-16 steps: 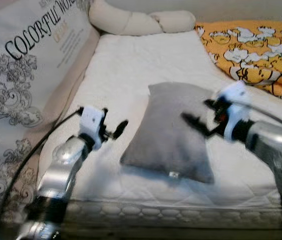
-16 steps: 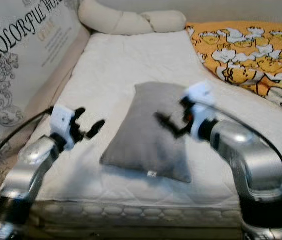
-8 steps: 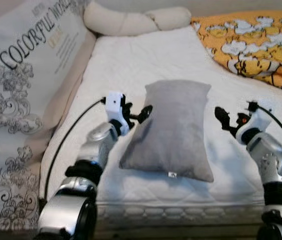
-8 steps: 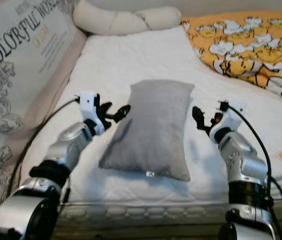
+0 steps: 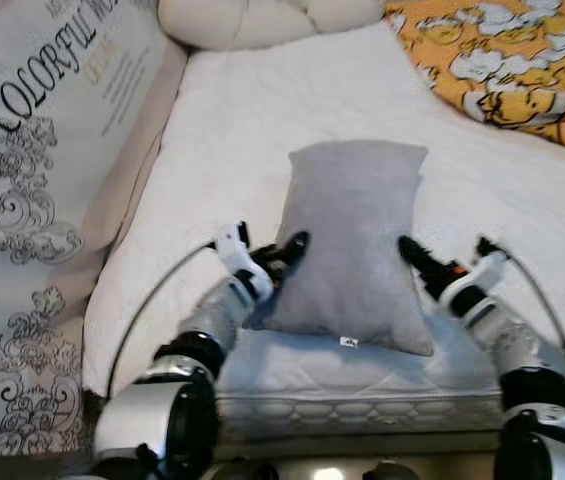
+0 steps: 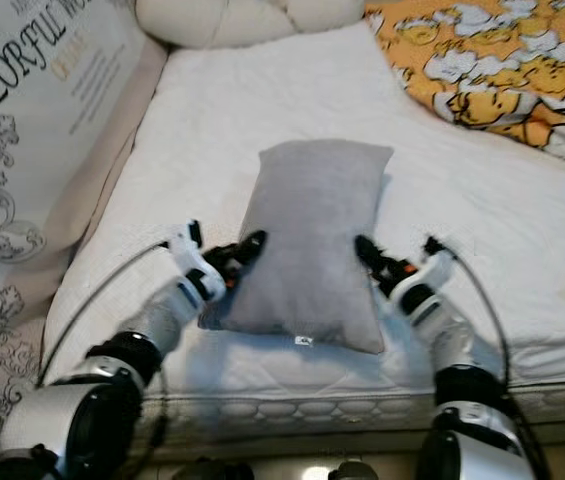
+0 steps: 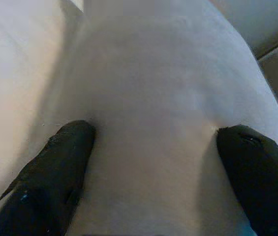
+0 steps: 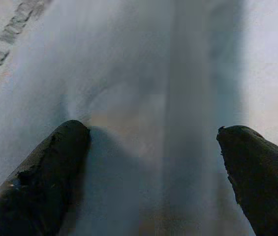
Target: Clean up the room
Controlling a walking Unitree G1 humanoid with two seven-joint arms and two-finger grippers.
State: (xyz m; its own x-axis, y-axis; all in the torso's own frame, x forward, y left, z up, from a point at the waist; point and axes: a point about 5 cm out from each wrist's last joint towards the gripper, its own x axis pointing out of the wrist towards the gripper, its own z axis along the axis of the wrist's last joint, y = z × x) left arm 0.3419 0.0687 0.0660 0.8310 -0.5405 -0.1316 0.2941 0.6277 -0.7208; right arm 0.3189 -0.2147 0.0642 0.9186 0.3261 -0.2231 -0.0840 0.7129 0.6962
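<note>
Mattress [image 5: 262,130]: white, quilted, runs from the near edge back to the wall. Bare across most of its top.

Banner [image 5: 32,180]: big pale panel along the robot's left side of the mattress, leaning against it. Black lettering "COLORFUL" and grey scroll ornaments.

Blanket [image 5: 507,70]: orange with a white cartoon print, heaped on the far right part of the mattress, well apart from the pillow.

Bolster [image 5: 262,18]: cream, knotted, lies across the far end of the mattress near the wall.

Pillow [image 5: 352,240]: grey, oblong, lies flat near the middle of the mattress toward its near edge, long axis running away from the robot and slightly skewed. A small white tag sits at its near hem.

Left gripper [image 5: 284,255]: reaches in low from the near edge, at the pillow's left flank. In the left wrist view its fingers [image 7: 55,172] are spread wide, with grey pillow cloth bulging between them; both tips press into the fabric.

Right gripper [image 5: 420,268]: at the pillow's right flank, opposite the left one. In the right wrist view its fingers [image 8: 50,172] are likewise spread, the left one over the pillow, the right one past its edge, over the mattress.

The pillow sits between the two grippers, flanked on both long sides, resting on the mattress.
</note>
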